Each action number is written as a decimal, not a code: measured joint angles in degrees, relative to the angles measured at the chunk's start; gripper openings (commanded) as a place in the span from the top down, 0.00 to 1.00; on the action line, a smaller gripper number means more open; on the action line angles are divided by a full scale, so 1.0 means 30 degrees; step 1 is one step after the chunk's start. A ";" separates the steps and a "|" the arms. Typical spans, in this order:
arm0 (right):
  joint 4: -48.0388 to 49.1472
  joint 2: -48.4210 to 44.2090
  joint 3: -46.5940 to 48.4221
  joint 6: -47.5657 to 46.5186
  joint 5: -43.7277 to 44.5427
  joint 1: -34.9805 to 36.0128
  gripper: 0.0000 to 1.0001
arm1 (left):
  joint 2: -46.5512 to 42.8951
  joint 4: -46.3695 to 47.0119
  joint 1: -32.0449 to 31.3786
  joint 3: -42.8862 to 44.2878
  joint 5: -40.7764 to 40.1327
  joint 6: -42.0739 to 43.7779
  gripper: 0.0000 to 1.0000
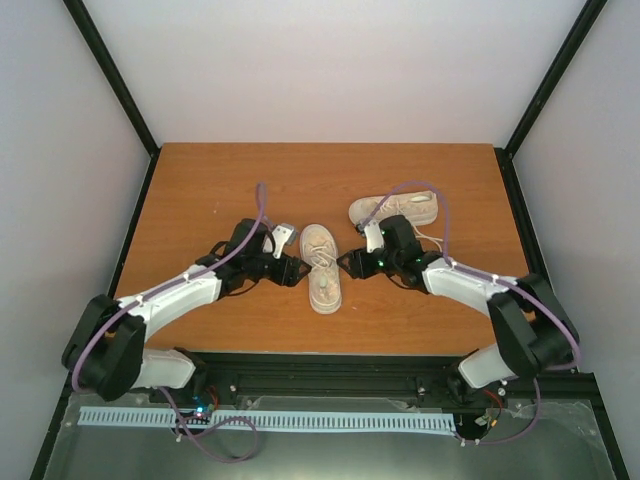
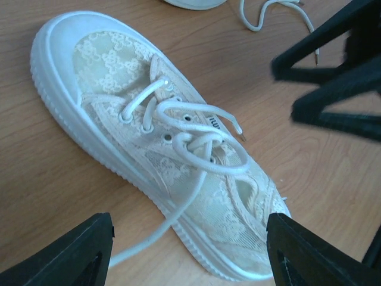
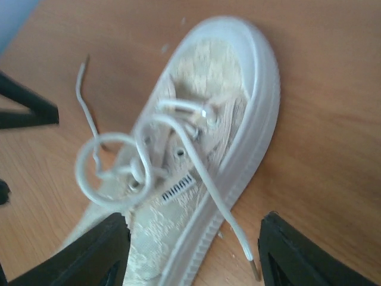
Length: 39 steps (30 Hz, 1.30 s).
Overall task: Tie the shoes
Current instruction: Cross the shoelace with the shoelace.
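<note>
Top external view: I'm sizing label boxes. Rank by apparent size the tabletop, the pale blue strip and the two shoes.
1. Tabletop
2. Pale blue strip
3. Centre shoe and far shoe: these look about alike, so I leave them unranked.

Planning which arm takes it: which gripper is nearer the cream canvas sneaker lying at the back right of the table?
Right. The right gripper sits just in front of that back sneaker; the left gripper is beyond the other cream sneaker, farther off.

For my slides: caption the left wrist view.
Open left pincer hovers over a cream shoe, laces loose, on a wooden table.
</note>
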 measured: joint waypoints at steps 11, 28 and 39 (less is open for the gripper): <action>0.0874 0.3126 0.0000 0.0015 -0.1282 0.0007 0.48 | 0.3876 0.4182 0.0007 -0.1705 0.0750 0.1836 0.29; 0.0918 0.2747 0.0211 -0.0546 -0.2047 -0.0007 0.97 | 0.2688 0.5289 0.0000 -0.2514 -0.0882 0.1479 0.54; -0.5544 -0.0277 0.4969 -0.0386 0.0481 -0.0029 0.78 | 0.4677 0.2011 0.0000 0.2229 -0.0772 0.1370 0.57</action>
